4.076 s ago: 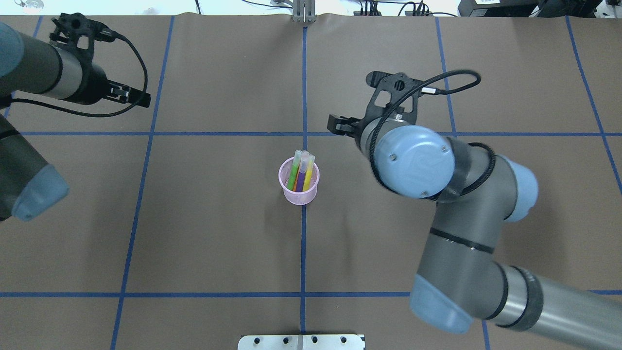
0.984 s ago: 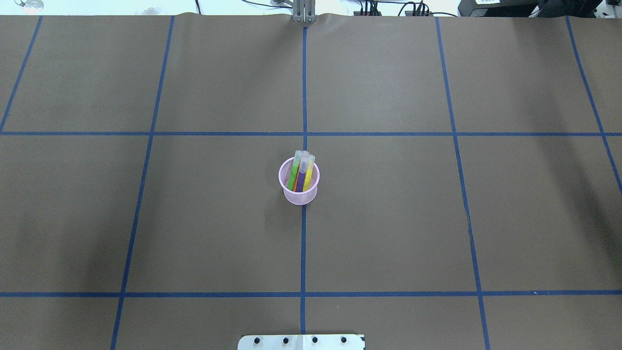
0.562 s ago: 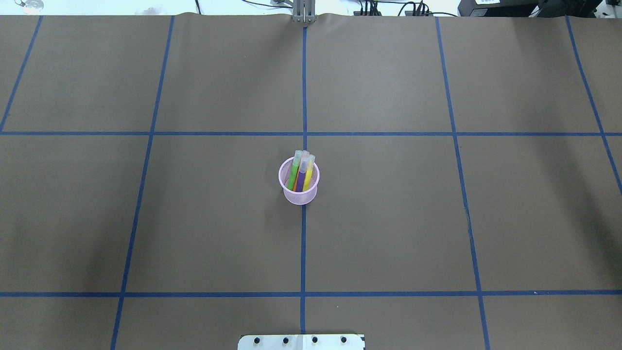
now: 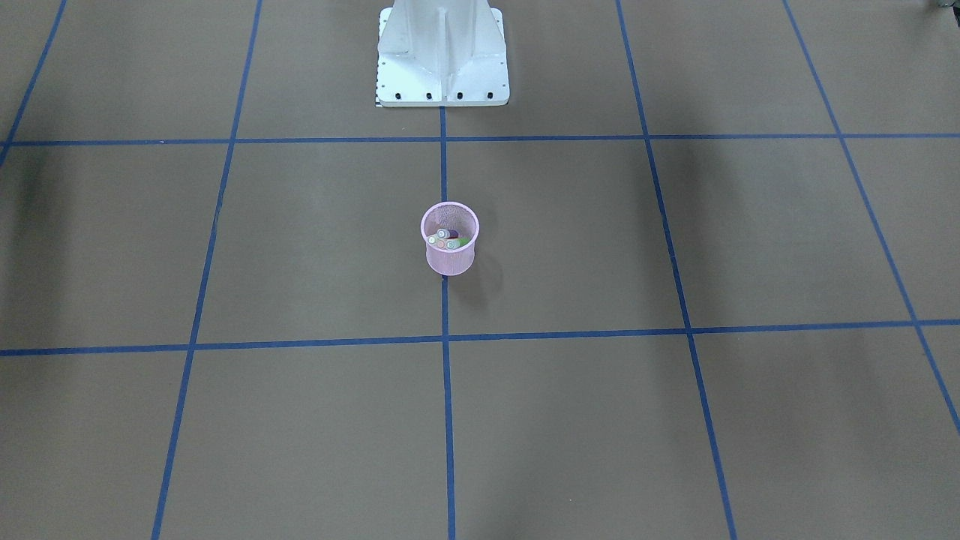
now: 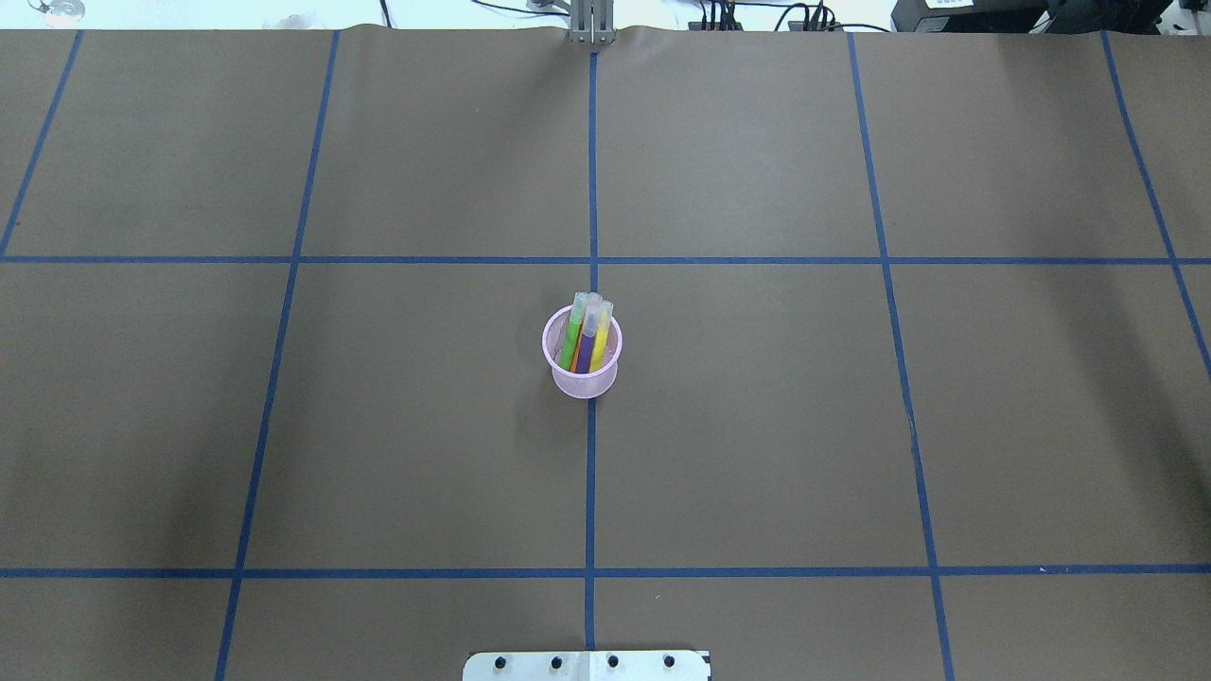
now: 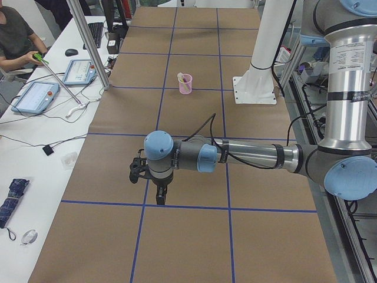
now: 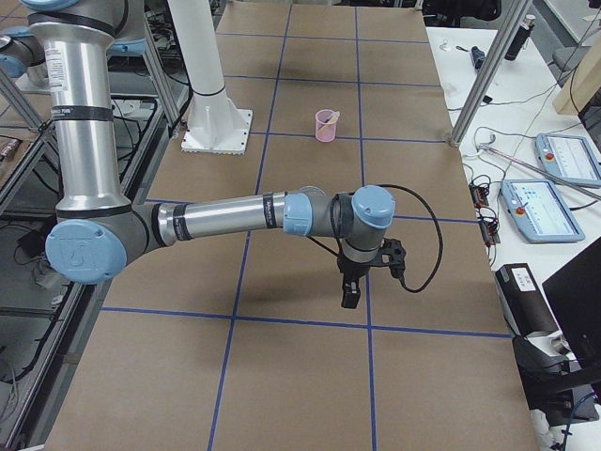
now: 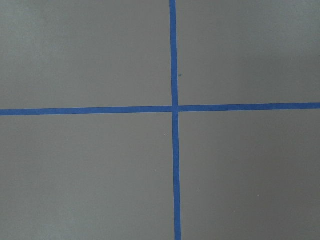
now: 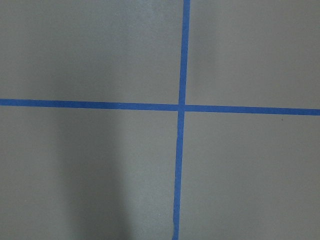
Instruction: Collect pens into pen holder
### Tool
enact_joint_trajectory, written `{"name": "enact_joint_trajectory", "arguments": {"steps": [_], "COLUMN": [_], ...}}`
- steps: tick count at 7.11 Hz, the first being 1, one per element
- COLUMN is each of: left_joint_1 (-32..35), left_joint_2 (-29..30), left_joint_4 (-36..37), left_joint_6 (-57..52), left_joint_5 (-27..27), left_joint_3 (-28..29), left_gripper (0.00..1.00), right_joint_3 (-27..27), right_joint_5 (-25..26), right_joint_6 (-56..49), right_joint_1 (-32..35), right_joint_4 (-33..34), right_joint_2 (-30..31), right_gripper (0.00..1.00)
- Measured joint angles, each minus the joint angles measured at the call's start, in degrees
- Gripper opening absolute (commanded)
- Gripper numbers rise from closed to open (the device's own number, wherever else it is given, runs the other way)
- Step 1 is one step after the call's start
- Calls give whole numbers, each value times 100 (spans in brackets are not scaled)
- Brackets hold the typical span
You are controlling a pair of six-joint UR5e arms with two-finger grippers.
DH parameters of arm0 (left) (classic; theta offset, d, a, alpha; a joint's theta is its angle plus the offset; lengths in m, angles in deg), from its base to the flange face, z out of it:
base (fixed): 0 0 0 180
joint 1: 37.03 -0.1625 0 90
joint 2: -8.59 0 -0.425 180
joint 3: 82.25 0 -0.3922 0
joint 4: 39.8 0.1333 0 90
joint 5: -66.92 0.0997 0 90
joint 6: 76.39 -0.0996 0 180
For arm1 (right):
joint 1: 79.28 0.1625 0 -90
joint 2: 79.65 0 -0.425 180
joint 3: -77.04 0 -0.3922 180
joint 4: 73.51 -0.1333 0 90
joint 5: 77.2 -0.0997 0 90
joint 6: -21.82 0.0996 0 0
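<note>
At the pen holder (image 5: 584,382): it's upright on the centre tape line (image 5: 590,473), with the pens (image 5: 587,331) inside. Their cap ends point up and lean on the rim's side away from the robot base (image 4: 442,52). No pen shows outside the holder on the mat (image 5: 378,426) in either fixed view, so I judge collection done. What's left is park and sign-off.

Left gripper (image 6: 159,197) and right gripper (image 7: 349,296) hang pointing down over the mat, well apart from the holder, one off each side of it. They show only in the side views, so I cannot tell whether either is parted or closed. I make out nothing in them. Both wrist cams show only tape crossings.

To do it well, any arm move should go up first, then away from the holder, never low across it. I reckon the mesh cup is light and top-heavy with the pens leaning, so one brush could tip it.
</note>
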Motion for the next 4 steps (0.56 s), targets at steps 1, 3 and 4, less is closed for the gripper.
{"name": "enact_joint_trajectory", "arguments": {"steps": [1,3,4], "left_joint_1": [-1,-5,-10], "left_joint_2": [-113,-182,-144], "left_joint_4": [-21,31,156], "left_joint_6": [-11,4,10], "left_joint_5": [-49,-99,-164], "left_joint_3": [-46,-115,-115], "left_gripper": [100,100,100], "right_joint_3": [44,72,74], "right_joint_5": [22,-207,-317], "right_joint_6": [-4,-2,6], "right_joint_1": [-3,-7,-8], "right_joint_4": [-27,-234,-307], "right_joint_2": [65,157,195], "right_gripper": [100,100,100]}}
